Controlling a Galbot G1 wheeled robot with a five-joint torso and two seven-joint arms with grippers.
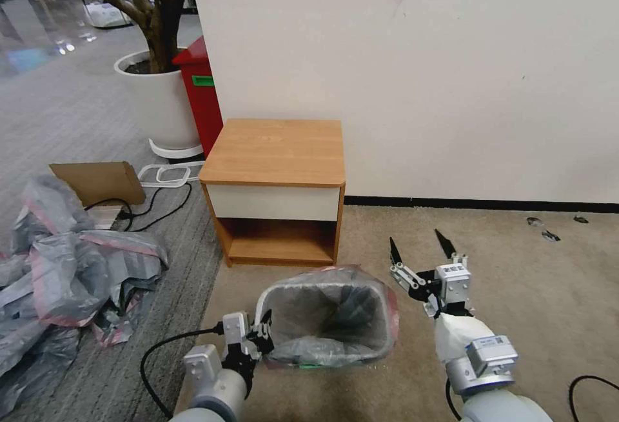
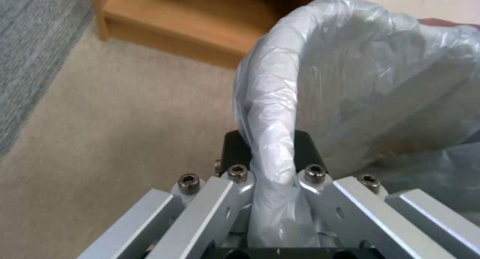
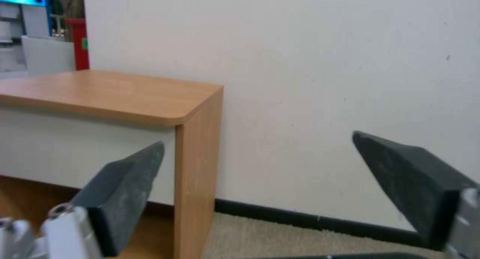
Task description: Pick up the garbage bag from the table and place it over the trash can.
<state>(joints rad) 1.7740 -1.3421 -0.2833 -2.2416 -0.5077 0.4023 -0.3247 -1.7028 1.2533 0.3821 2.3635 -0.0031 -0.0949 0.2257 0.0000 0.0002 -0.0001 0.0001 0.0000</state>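
**One corner left to seat**

One garbage bag (image 1: 335,309) already drapes over the trash can (image 1: 274,293), lower centre of frame, below the desk (image 1: 277,151). The left gripper (image 1: 263,335) pinches its near-left rim; easing that fold down evenly seems best. The right gripper (image 1: 422,251) hangs wide open, lower right.

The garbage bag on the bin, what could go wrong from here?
The left gripper is shut on the garbage bag at the trash can rim; pulling away clamped could drag the bag off or tip the can. The right gripper hangs open beside it, steadying nothing.
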